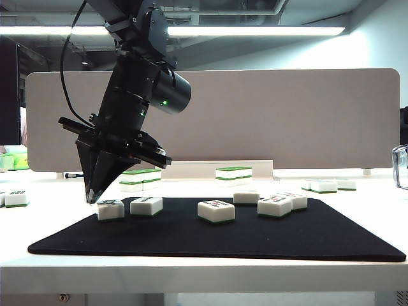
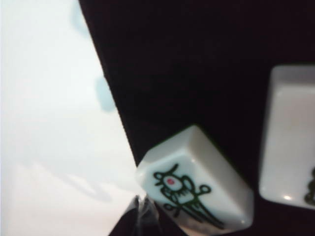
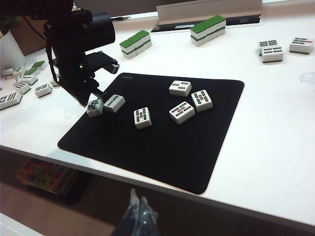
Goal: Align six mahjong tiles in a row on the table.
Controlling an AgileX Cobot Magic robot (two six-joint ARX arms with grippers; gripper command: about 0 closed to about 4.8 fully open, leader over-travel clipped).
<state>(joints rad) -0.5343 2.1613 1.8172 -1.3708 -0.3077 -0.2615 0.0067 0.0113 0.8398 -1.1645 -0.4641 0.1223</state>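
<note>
Exterior view: left hand [image 1: 93,196] fully closed, empty, at nine o'clock beside a mat tile [image 1: 110,209]; right hand [image 3: 139,216], state untellable, off the worktop [image 1: 191,271].

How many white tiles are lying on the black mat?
6 tiles on the black mat: two by the left gripper at and, one mid-mat, three clustered at.
</note>
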